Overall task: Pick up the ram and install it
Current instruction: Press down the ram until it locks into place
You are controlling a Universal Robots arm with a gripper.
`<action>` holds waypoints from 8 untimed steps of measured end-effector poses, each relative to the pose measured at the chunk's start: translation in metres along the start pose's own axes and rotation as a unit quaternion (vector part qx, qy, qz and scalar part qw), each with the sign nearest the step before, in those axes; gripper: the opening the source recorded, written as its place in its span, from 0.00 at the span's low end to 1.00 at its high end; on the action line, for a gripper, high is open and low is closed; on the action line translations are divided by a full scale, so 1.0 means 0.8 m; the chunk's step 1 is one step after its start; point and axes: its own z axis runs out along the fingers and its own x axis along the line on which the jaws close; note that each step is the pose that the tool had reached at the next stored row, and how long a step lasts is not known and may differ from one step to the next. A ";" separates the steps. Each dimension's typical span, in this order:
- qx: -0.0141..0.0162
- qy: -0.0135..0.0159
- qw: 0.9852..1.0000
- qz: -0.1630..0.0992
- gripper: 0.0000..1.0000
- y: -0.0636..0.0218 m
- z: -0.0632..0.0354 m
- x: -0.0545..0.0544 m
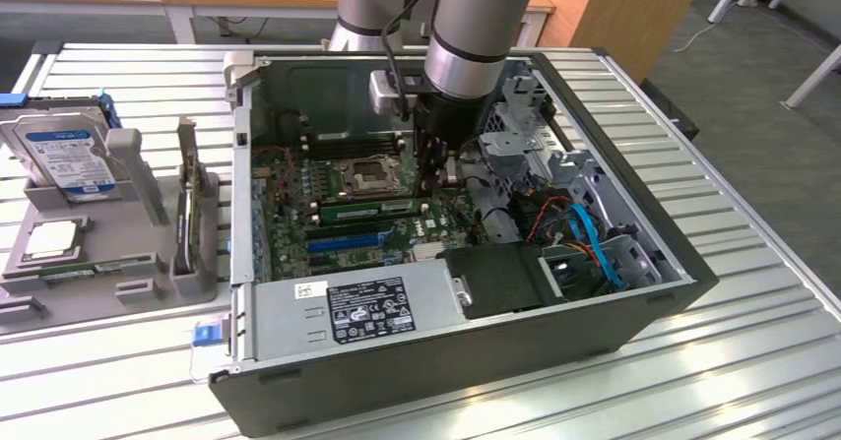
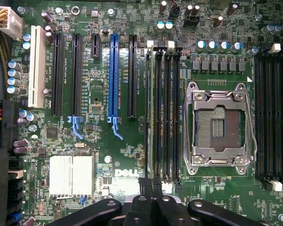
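The ram (image 1: 374,207) is a long green stick standing in the memory slot nearest the expansion slots, beside the processor socket (image 1: 364,174) inside the open computer case (image 1: 617,327). In the wrist view the ram (image 2: 151,117) shows edge-on as a thin line down that slot. My gripper (image 1: 440,186) reaches straight down into the case at the stick's end toward the exterior view's right. Its black fingers are shut, and the gripper (image 2: 151,184) sits right over that end of the ram. The fingers do not pinch the stick; whether they rest on it I cannot tell.
Three more memory slots (image 2: 169,113) lie between the ram and the empty socket (image 2: 219,127). A grey power supply (image 1: 355,307) and the drive cage with blue cables (image 1: 592,243) crowd the case. A parts tray (image 1: 145,287) at the exterior view's left holds a hard drive (image 1: 66,155) and a processor chip (image 1: 50,238).
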 end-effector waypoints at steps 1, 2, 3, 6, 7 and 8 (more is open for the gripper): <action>0.000 0.000 1.000 0.000 0.10 0.000 0.000 0.000; 0.000 0.000 1.000 0.000 0.10 0.000 0.000 0.000; 0.000 0.000 1.000 0.000 0.10 0.000 0.001 0.000; 0.000 0.000 1.000 0.000 0.10 0.000 0.002 0.000; 0.000 0.000 1.000 0.000 0.10 0.000 0.002 0.000; 0.000 0.000 1.000 0.000 0.10 0.000 0.003 0.000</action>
